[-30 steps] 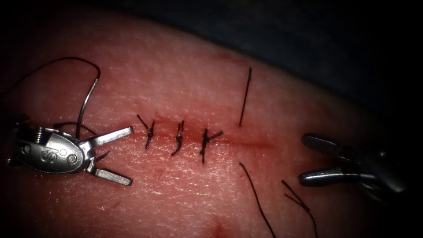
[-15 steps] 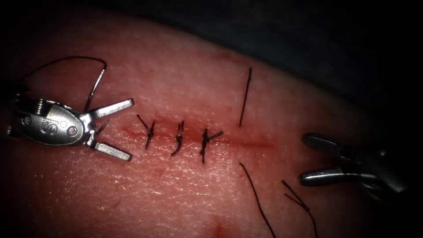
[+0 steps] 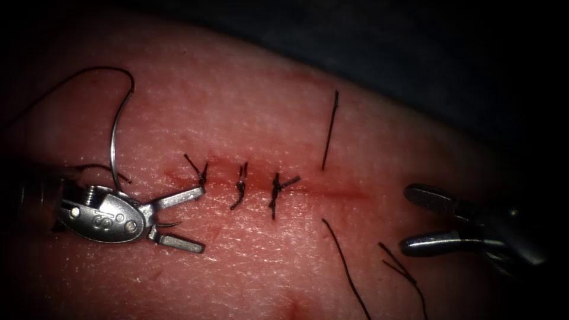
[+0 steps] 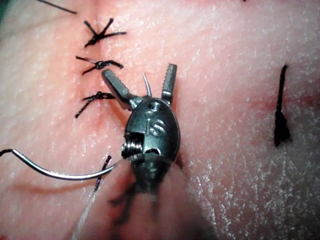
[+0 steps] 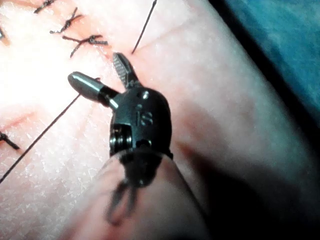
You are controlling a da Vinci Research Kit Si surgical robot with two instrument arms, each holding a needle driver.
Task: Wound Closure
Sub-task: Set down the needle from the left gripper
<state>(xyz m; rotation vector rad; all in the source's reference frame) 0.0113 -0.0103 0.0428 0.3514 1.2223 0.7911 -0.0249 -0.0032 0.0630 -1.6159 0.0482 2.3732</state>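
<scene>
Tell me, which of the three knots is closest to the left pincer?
The leftmost knot; the left pincer has its upper fingertip right beside it.

Left tool (image 4: 146, 86): jaws spread, gripping nothing. Needle (image 4: 60, 172) lies on tissue (image 4: 225, 60) beside the wrist; its tip shows between the jaws. Three knotted stitches (image 4: 100, 64) just beyond them.

Endoscope looks down from above-front; wrist views close along shafts. Shared: pale pink pork tissue (image 3: 284, 249), three black knotted stitches (image 4: 98, 65).

left tool (image 3: 182, 217) shifted right and down toward the cut, needle (image 3: 115, 127) repositioned
</scene>
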